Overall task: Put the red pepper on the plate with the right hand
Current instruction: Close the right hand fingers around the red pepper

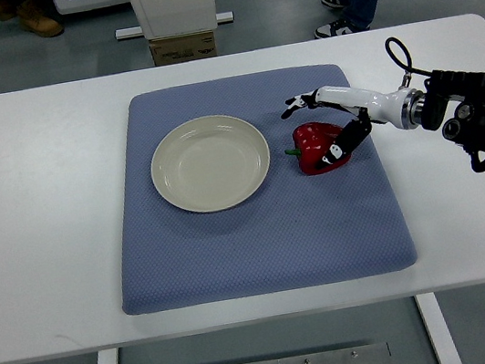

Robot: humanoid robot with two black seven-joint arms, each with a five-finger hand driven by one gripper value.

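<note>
One step looks under way: the right hand (324,128) has its white-and-black fingers spread around the glossy red bell pepper (316,146) on the blue quilted mat (260,235), not visibly clamped. Lift and transfer remain (my reading); the round cream plate (210,163) beside it holds nothing.

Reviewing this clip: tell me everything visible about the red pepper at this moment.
The red pepper is a glossy, lobed bell pepper with a short green stem pointing left toward the plate. It lies on its side on the blue mat, just right of the plate and apart from it. The right hand is at it from the right: a dark-tipped finger rests on its lower right side, while the other fingers reach over its top. It does not look lifted.
</note>
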